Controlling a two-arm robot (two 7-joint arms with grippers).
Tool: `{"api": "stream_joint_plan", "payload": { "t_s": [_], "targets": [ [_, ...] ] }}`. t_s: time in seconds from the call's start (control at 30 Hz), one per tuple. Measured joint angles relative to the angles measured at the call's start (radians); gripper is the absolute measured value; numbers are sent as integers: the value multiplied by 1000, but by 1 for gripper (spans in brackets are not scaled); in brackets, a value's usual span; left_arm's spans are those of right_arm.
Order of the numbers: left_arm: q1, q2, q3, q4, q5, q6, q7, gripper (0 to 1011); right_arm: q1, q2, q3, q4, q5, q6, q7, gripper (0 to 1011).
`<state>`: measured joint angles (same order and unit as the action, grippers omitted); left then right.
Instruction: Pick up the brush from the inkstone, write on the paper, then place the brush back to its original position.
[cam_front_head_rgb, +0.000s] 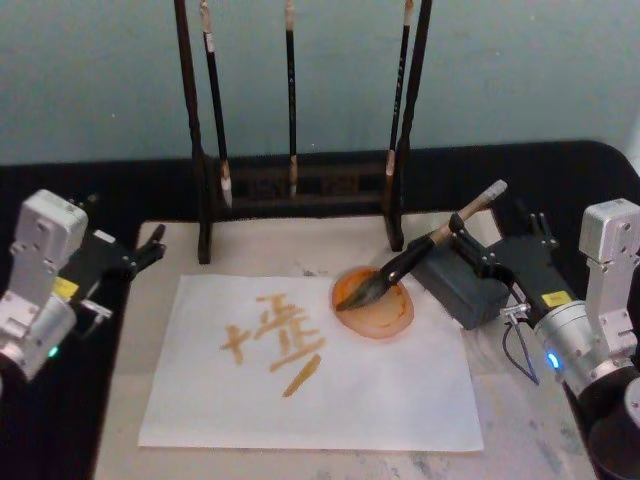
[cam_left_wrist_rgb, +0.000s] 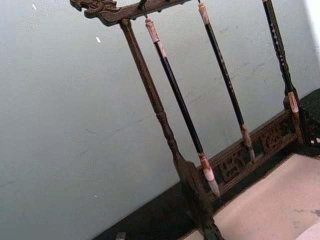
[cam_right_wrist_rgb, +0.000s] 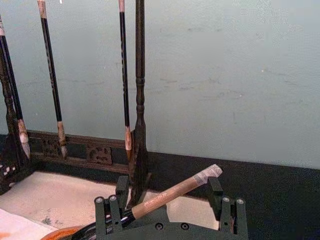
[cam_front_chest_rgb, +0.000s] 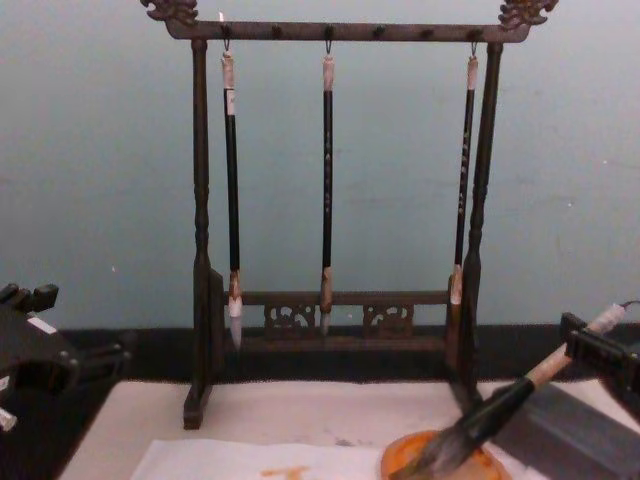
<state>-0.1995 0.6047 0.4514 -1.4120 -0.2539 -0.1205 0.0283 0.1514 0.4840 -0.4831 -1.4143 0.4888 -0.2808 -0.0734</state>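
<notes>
- Brush (cam_front_head_rgb: 420, 250) lies tilted, bristles in the orange dish (cam_front_head_rgb: 375, 305), black shaft over the dark inkstone block (cam_front_head_rgb: 460, 285), pale handle end pointing up to the far right.
- Right end effector (cam_front_head_rgb: 470, 235) sits at the handle; in the right wrist view the fingers (cam_right_wrist_rgb: 107, 215) stand apart on either side of the handle with gaps showing, so open around it, not clamped.
- Paper (cam_front_head_rgb: 310, 370) lies on the mat, left of the dish, already bearing orange strokes (cam_front_head_rgb: 275, 340); judged late in the task, brush at or near its rest spot.
- Risk: if the right arm pulls back skewed, a finger may catch the handle and roll the brush off the block, or flick ink onto the paper.
- Risk: the rack (cam_front_head_rgb: 300, 190) with three thin brushes stands just beyond; lifting far could clip its right post.
- Right arm reaches in low from the right edge, wrist level, pointing left and far.
- Left end effector (cam_front_head_rgb: 150, 245) is parked at the worktop's left edge, well apart from the paper; it is open.
</notes>
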Motion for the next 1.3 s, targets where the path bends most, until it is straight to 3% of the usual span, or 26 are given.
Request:
{"api": "stream_joint_plan", "payload": {
  "t_s": [1.3],
  "targets": [
    [0, 0, 0, 0, 0, 0, 0, 1010, 0, 0, 0, 0, 0, 0, 0, 1000]
  ]
}}
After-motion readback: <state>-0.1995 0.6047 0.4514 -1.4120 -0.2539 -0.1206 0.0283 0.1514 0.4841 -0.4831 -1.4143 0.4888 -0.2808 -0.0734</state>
